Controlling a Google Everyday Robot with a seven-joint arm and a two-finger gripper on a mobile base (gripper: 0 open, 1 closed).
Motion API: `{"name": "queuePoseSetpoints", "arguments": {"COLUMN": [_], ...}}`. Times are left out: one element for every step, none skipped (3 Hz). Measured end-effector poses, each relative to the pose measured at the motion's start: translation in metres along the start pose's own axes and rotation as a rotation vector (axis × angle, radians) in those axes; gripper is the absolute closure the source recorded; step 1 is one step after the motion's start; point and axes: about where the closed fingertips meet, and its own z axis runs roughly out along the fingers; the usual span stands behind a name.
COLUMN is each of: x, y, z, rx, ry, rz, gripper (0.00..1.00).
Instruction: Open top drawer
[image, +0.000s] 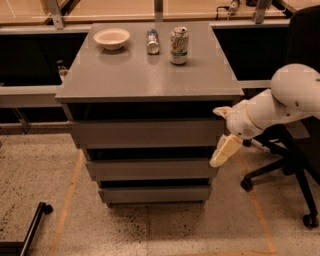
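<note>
The grey cabinet (150, 70) has three stacked drawer fronts. The top drawer (147, 133) is the widest and tallest; its plain flat front sits under the tabletop with a dark gap above it, and it looks pushed in. My gripper (225, 150), cream-coloured on a white arm, hangs just off the cabinet's front right corner. It is level with the top drawer's lower edge and the gap above the middle drawer (150, 169). I cannot tell whether it touches the drawer.
On the cabinet top stand a white bowl (112, 38), a small can (152, 41) and a drink can (179, 45). A black office chair (295, 165) stands close on the right behind my arm. A black wheeled leg (32, 227) lies on the floor at lower left.
</note>
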Motion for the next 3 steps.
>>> {"name": "queuePoseSetpoints", "arguments": {"x": [0.012, 0.02, 0.02], "y": [-0.013, -0.059, -0.059], "z": [0.029, 0.079, 0.079], "rx": [-0.029, -0.056, -0.057], "ry": [-0.032, -0.06, -0.061], "rz": [0.007, -0.012, -0.012], "gripper": [0.0, 0.0, 0.0]}}
